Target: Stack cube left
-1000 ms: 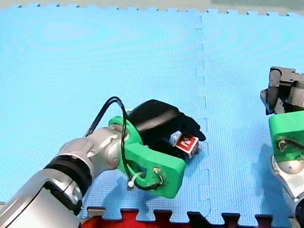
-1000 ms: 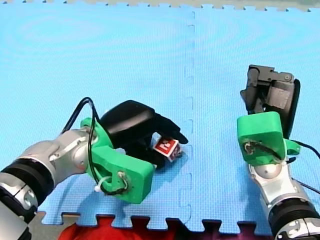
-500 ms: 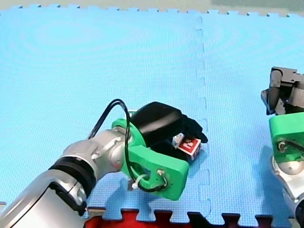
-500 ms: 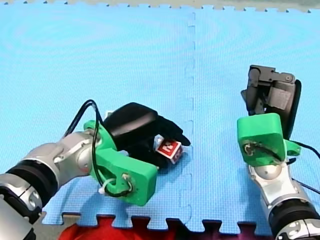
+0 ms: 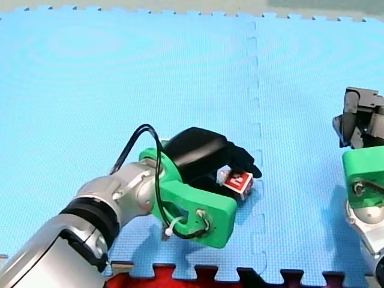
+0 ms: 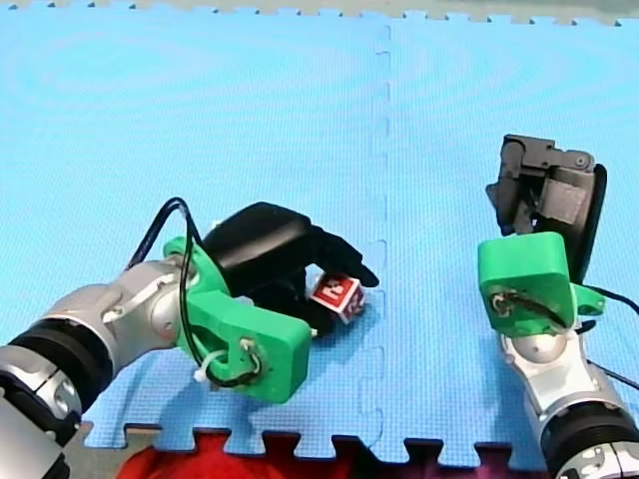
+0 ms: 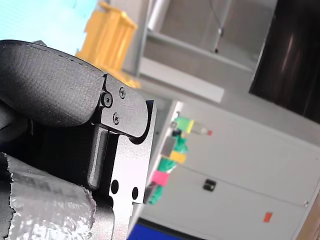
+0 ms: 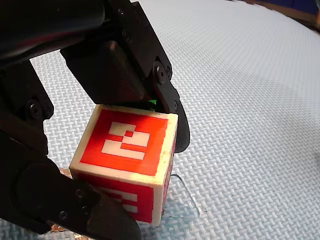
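Left hand: left hand (image 6: 285, 254), on the left side of the mat seam (image 6: 384, 150), closed around the cube (image 6: 336, 296)
Pinch: in the second wrist view black fingers (image 8: 120, 75) press the cube's upper side and another presses from below, so it is pinched between them
Cube place: just left of the seam, at the left hand's fingertips, low at the mat (image 5: 120, 72); whether it touches the mat cannot be told
Cube pointing: tilted, one corner turned toward the seam, a red face with a white marker facing up
Long axis: its sides look equal, with no longer one
Right hand: right hand (image 6: 544, 195), well to the right of the seam, holding nothing; whether it is spread or curled cannot be told
Edges: the mat's toothed front edge (image 6: 329, 439) runs near the cube, across the seam's near end, with a red surface (image 6: 170, 464) under it
Open room: broad blue mat stretches past the cube along both sides of the seam, up to the far edge
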Tool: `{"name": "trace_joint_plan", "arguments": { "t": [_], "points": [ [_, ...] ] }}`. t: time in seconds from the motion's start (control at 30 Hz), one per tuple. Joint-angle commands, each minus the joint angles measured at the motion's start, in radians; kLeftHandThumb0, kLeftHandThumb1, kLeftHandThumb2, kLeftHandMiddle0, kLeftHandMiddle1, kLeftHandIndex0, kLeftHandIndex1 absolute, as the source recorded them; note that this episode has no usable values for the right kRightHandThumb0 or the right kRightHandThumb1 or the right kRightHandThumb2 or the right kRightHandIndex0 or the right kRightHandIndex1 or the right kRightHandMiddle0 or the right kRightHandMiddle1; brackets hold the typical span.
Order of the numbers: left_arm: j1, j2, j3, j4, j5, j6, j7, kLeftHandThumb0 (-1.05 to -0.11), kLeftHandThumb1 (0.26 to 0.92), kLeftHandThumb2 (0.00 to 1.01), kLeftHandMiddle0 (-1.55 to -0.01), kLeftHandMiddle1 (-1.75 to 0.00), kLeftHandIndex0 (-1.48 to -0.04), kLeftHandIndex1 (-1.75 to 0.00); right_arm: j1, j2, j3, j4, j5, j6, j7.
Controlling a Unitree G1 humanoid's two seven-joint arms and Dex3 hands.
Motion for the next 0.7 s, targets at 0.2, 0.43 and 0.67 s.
{"name": "trace_joint_plan", "arguments": {
  "t": [0.2,0.43,0.67],
  "points": [
    [0.01,-0.014,-0.02,0.0,0.019,0.028,-0.01,-0.425,0.873,0.0,-1.18,-0.2,-1.1,0.0,0.013,-0.012,-0.003,-0.008,0.0,-0.008,0.0],
    [0.004,-0.015,-0.029,0.0,0.024,0.032,-0.008,-0.42,0.87,0.0,-1.19,-0.14,-1.11,-0.01,0.012,-0.012,-0.003,-0.011,0.0,-0.003,0.001],
    [0.0,-0.002,-0.026,-0.004,0.024,0.032,-0.011,-0.419,0.869,0.0,-1.2,-0.1,-1.14,-0.01,0.009,-0.012,-0.001,-0.01,-0.002,0.001,0.002]
  ]
}}
